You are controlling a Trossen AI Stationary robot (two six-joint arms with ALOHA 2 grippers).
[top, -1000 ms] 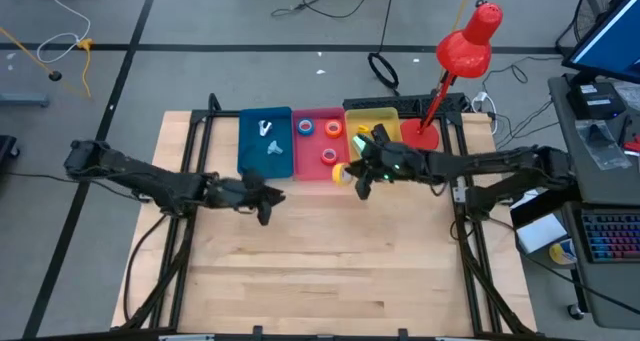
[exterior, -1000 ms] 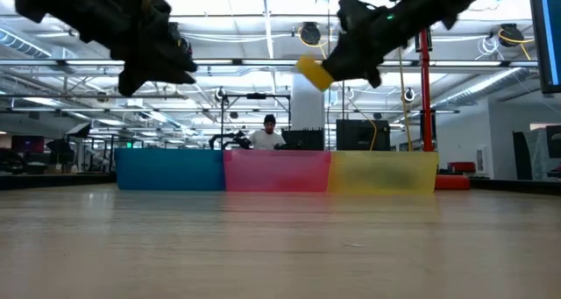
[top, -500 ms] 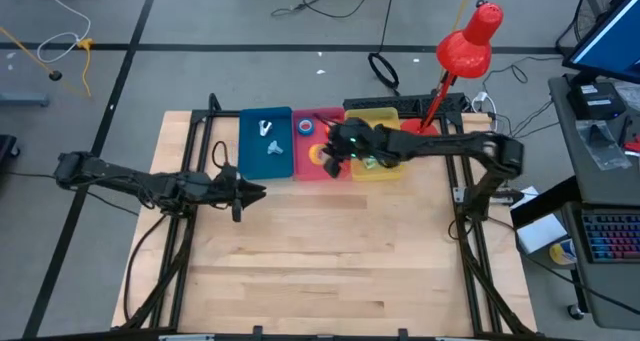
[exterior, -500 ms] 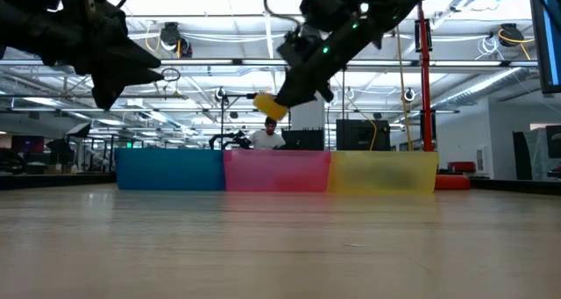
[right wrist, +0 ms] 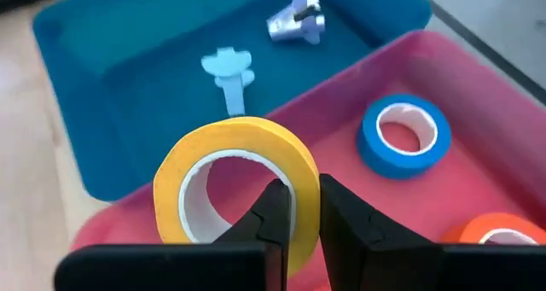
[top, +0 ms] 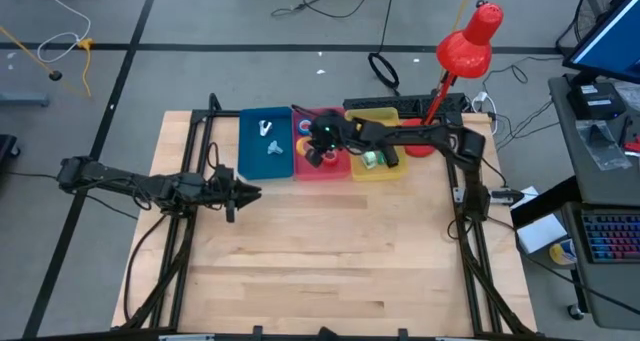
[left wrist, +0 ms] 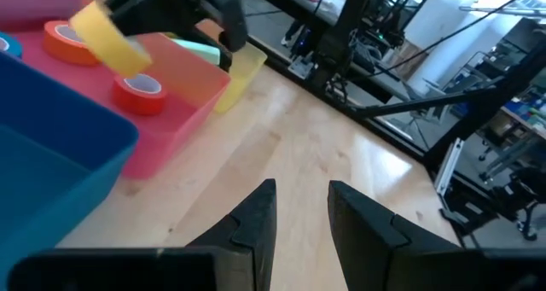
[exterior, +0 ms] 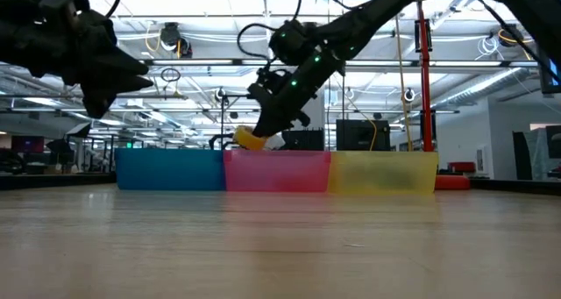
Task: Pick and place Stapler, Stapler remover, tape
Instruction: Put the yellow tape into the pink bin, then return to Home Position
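Note:
My right gripper [right wrist: 296, 207] is shut on a yellow tape roll [right wrist: 235, 184] and hangs low over the pink bin [top: 335, 169], as the low view shows [exterior: 250, 139]. In that bin lie a blue tape roll [right wrist: 403, 136], an orange one [right wrist: 499, 231] and a red one [left wrist: 141, 93]. The blue bin [top: 262, 153] holds a silvery stapler remover [right wrist: 294, 22] and a pale blue piece [right wrist: 229, 69]. A pale green thing [top: 372, 159] lies in the yellow bin; whether it is the stapler I cannot tell. My left gripper [left wrist: 299, 207] stands open over bare table at the left. My right gripper holds the yellow roll by its ring wall [right wrist: 304, 182], one finger inside the core hole and one outside. The fingers slant down from the table's right side. The roll stands on edge, lifted clear, just above the pink bin's rim.
Blue, pink and yellow bins stand side by side along the table's far edge. A red lamp [top: 462, 53] rises at the far right corner. The wooden top [top: 320, 251] in front of the bins is bare.
My right gripper has carried the yellow roll toward the table's left and far edges and downward, from in front of the yellow and pink bins to low over the pink bin. My left gripper has drawn back toward the table's left edge.

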